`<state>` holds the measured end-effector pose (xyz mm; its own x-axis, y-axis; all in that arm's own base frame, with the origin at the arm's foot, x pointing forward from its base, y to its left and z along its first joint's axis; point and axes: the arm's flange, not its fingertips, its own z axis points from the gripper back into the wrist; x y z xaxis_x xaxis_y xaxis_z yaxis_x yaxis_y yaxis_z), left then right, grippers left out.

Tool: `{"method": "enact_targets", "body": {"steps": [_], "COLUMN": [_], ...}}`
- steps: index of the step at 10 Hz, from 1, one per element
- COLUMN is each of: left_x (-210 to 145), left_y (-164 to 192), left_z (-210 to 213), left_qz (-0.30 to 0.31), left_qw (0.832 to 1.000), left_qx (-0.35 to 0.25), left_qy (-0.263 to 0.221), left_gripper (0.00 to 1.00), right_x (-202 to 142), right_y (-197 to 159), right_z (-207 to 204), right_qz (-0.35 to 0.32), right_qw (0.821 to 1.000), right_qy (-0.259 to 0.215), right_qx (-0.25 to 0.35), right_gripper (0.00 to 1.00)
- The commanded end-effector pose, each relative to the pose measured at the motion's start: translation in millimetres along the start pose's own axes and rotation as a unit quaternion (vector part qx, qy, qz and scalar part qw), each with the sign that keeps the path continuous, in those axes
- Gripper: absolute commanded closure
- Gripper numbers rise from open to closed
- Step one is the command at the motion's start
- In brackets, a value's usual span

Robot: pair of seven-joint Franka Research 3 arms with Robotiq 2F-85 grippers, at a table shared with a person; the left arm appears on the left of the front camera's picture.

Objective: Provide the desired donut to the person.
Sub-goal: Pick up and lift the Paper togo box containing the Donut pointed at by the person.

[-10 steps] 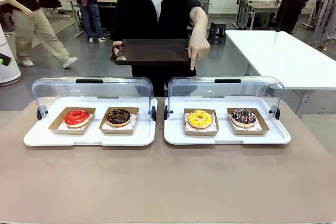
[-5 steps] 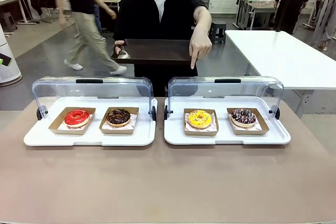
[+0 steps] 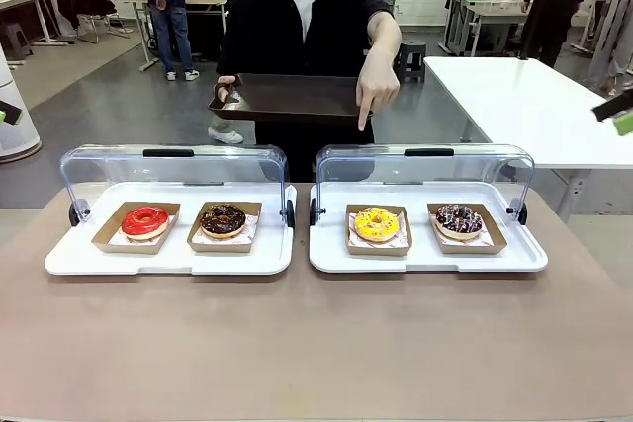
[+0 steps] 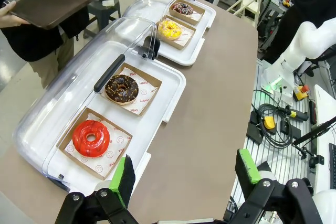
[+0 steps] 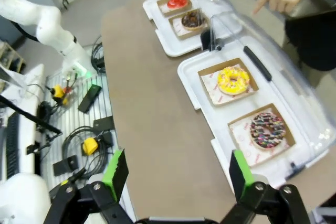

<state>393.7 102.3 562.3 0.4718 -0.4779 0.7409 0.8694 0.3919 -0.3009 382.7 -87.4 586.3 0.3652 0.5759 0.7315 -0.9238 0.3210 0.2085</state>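
The person (image 3: 297, 27) at upper centre holds a dark serving tray (image 3: 287, 98). Their pointing hand (image 3: 376, 81) aims one finger at the right display case (image 3: 427, 256), where the yellow donut (image 3: 377, 223) sits near a sprinkled donut (image 3: 458, 219). The left gripper (image 4: 185, 170) and right gripper (image 5: 177, 171) gape wide and empty. The likely risks are misreading the finger, grabbing the neighbour, or clipping the clear lid (image 3: 425, 160)

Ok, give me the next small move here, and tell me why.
Probably swing the right gripper toward the yellow donut and line its open jaws up over it. The person's hand points down at that donut, the clear lid is rolled back off it, and the gripper hangs away from the case, holding nothing.
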Motion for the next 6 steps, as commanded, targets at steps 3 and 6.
{"method": "enact_targets", "body": {"steps": [3,6], "left_x": [2,2], "left_y": [-2,-2], "left_z": [0,0], "left_qz": [0.009,0.009], "left_qw": [1.000,1.000], "left_qx": [-0.004,-0.004], "left_qy": [-0.005,-0.005], "left_gripper": [0.00,0.00], "right_x": [59,68], "right_y": [-26,-31], "right_z": [-63,-137], "right_qz": [0.001,0.016], "right_qw": [0.992,0.978], "right_qy": [0.124,0.207], "right_qx": [0.004,-0.004], "right_gripper": [0.00,0.00]}}
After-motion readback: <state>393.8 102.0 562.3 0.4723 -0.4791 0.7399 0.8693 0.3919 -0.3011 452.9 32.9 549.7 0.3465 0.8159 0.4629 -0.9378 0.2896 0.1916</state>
